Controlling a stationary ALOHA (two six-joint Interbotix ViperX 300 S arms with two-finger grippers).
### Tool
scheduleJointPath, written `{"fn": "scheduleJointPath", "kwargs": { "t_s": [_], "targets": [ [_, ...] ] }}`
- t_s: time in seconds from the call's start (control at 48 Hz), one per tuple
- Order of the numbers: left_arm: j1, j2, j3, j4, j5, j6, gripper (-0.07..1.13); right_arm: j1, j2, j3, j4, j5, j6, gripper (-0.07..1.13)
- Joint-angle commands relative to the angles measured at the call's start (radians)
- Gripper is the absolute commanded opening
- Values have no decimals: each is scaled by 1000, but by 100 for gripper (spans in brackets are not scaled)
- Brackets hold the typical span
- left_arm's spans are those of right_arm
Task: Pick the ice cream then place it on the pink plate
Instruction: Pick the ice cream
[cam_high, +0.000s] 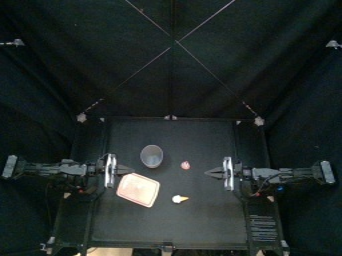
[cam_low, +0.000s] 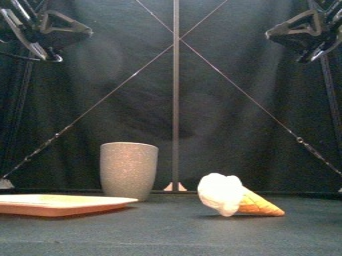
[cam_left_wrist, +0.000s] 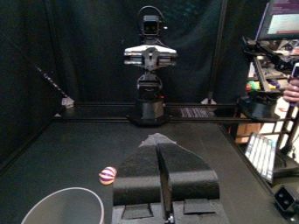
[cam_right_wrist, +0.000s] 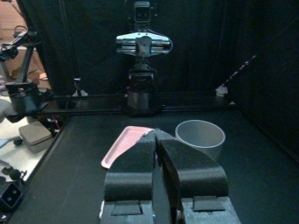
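Observation:
The ice cream (cam_high: 179, 200), a white scoop on an orange cone, lies on its side near the table's front middle; in the front view the ice cream (cam_low: 234, 195) points its cone to the right. The pink plate (cam_high: 138, 187) lies flat just left of it, low at the left as the pink plate (cam_low: 60, 205) in the front view. My left gripper (cam_high: 118, 172) hovers left of the plate, jaws shut and holding nothing. My right gripper (cam_high: 210, 174) hangs to the right, shut and holding nothing as well. Neither wrist view shows the ice cream.
A tall grey speckled cup (cam_high: 152, 154) stands behind the plate, also seen as the grey cup (cam_low: 130, 169) in the front view. A small red-and-white toy (cam_high: 186, 164) sits between the cup and my right gripper.

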Motion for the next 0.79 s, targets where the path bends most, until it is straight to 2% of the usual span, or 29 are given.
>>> {"fn": "scheduleJointPath", "kwargs": {
  "t_s": [0.021,0.167,0.312,0.396,0.542,0.625,0.688,0.792],
  "targets": [
    [51,6,-3,21,0,15,0,-14,23,9,-2,-14,-2,5],
    [69,2,-2,25,0,14,-4,-49,37,8,8,-29,9,2],
    [67,0,-2,23,0,14,-3,-40,63,-3,11,-40,52,3],
    [67,-2,-2,23,0,14,-3,-3,100,-5,8,-38,74,3],
    [67,-6,-2,25,-6,14,-3,117,218,-40,3,-38,114,6],
    [67,-9,-2,25,-6,14,-3,183,302,-83,3,-38,115,15],
    [66,-12,0,25,-6,14,-3,213,376,-123,8,-38,117,27],
    [66,-17,3,25,-6,14,-3,213,468,-156,21,-35,117,51]
  ]
}}
